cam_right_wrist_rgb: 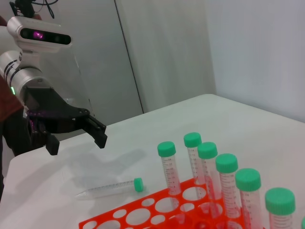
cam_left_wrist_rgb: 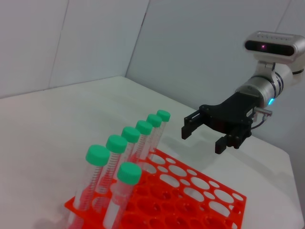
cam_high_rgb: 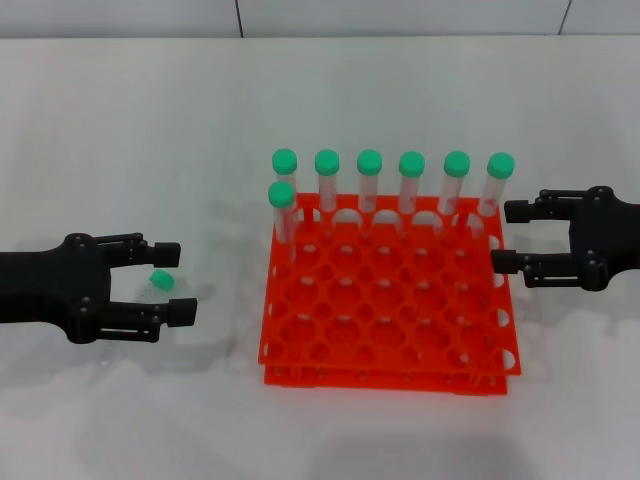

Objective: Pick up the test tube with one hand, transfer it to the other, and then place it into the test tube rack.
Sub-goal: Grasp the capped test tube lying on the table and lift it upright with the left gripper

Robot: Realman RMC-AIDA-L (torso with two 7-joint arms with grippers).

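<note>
Left gripper (cam_high_rgb: 172, 283): jaws spread wide, nothing pinched. It hovers above the tabletop (cam_high_rgb: 120, 130) near the left edge, fingertips aimed toward the rack. The loose test tube (cam_high_rgb: 160, 281) lies flat on the tabletop under the gap between the fingers; in the head view mostly the green cap shows there. Right wrist view shows the whole tube lying on its side below this gripper, clear of the fingers, cap end toward the rack, apart from it.

Right gripper (cam_high_rgb: 505, 236): jaws also spread, holding nothing. It sits just off the right side of the test tube rack (cam_high_rgb: 385, 320), level with the rack's far right corner, fingertips pointing at it. Contact with the rack can't be told. Blue light visible on its wrist in the left wrist view.

The rack, orange-red, two tiers, grid of round holes, stands mid-table between the two grippers. Its far row holds six capped tubes (cam_high_rgb: 412, 185), upright, one per hole. A seventh tube (cam_high_rgb: 283, 215) stands in the second row at the rack's left edge, just in front of the far-left one. Other holes are open.
</note>
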